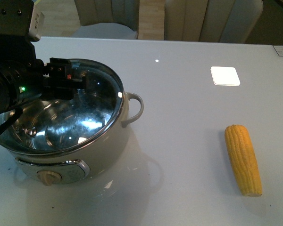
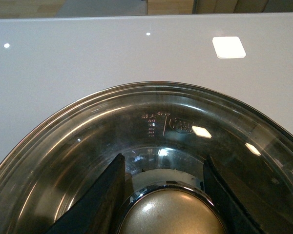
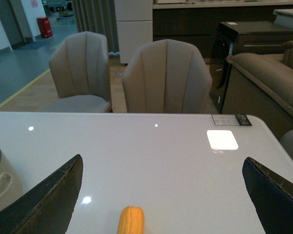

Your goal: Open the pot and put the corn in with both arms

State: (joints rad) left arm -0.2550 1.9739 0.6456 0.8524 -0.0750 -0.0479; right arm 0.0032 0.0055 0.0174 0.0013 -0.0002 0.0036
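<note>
The left claw (image 2: 163, 158) is shown by its own wrist view to be pinched on the lid knob (image 2: 173, 214), with a black finger (image 2: 105, 195) set against each side of the brassy dome. This grip is hidden in the front view by the arm's bulk. There the glass lid (image 1: 80, 113) is seen flat on the pot (image 1: 99, 146), its rim at 3 o'clock resting on the steel edge.

The right claw (image 3: 162, 160) is not caught by the front view. In its wrist view it is spread wide and nothing is held or touched.

On the white table (image 1: 179, 94), the pot is placed toward 9 o'clock and the corn (image 1: 244, 160) toward 4 o'clock, well apart. The cob lies bare, with its blunt cut end nearest the robot. Only its tapered tip is seen by the right wrist camera, between the parted fingers. Padded chairs (image 3: 166, 78) are seen beyond the table at 12 o'clock.
</note>
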